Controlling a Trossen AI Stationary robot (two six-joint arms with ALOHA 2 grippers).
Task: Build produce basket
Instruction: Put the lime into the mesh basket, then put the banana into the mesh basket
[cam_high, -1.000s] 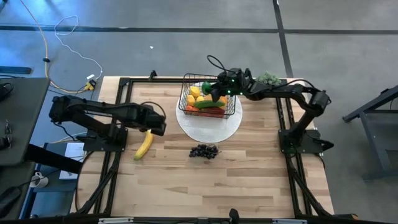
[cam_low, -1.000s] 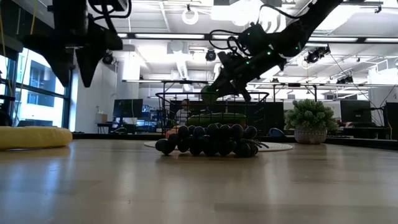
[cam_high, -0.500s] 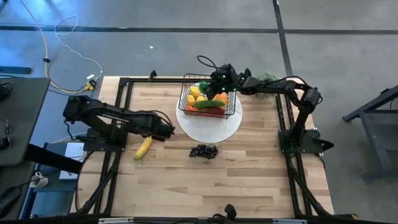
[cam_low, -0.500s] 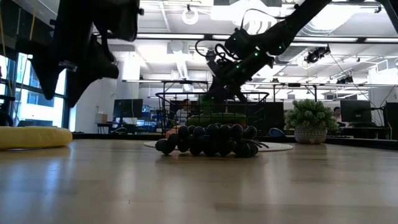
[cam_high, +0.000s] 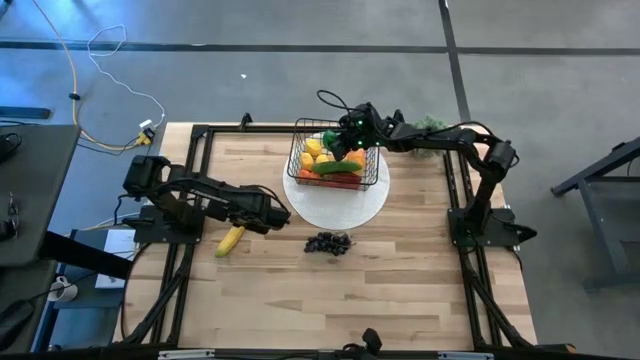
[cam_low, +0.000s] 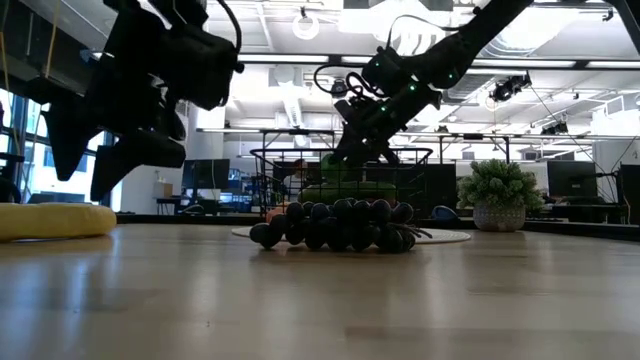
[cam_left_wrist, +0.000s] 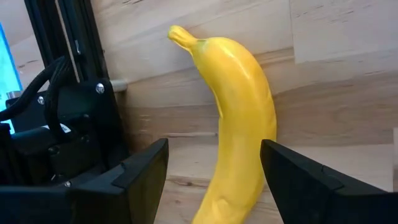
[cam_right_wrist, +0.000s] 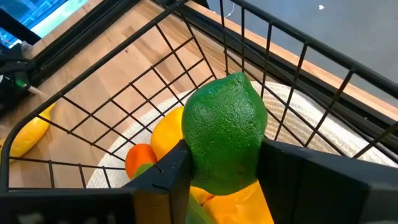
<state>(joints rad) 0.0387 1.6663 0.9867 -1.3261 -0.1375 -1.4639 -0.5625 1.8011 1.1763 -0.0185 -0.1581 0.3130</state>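
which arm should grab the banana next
Left. Its open hand already hangs over the banana, fingers either side of it. The right hand is busy over the basket, shut on a green fruit.

banana (cam_left_wrist: 239, 118): smooth, glossy | table (cam_high: 400, 280): pale wood | basket (cam_right_wrist: 186, 68): black wire

Counts:
- 1 basket (cam_high: 335, 160), on 1 round white plate (cam_high: 340, 205)
- 1 banana (cam_high: 231, 239), loose on the desk (cam_high: 400, 280)
- 1 grape bunch (cam_high: 328, 242), also loose
- 1 green fruit (cam_right_wrist: 225, 134), gripped in the right claw (cam_high: 342, 146)
- in the basket: 1 cucumber (cam_high: 334, 167), at least 2 yellow pieces, 1 orange; rest of the pile can't be counted
- 1 potted plant (cam_low: 498, 195)
- 2 arms, 2 claws; left claw (cam_left_wrist: 214, 171) spread wide
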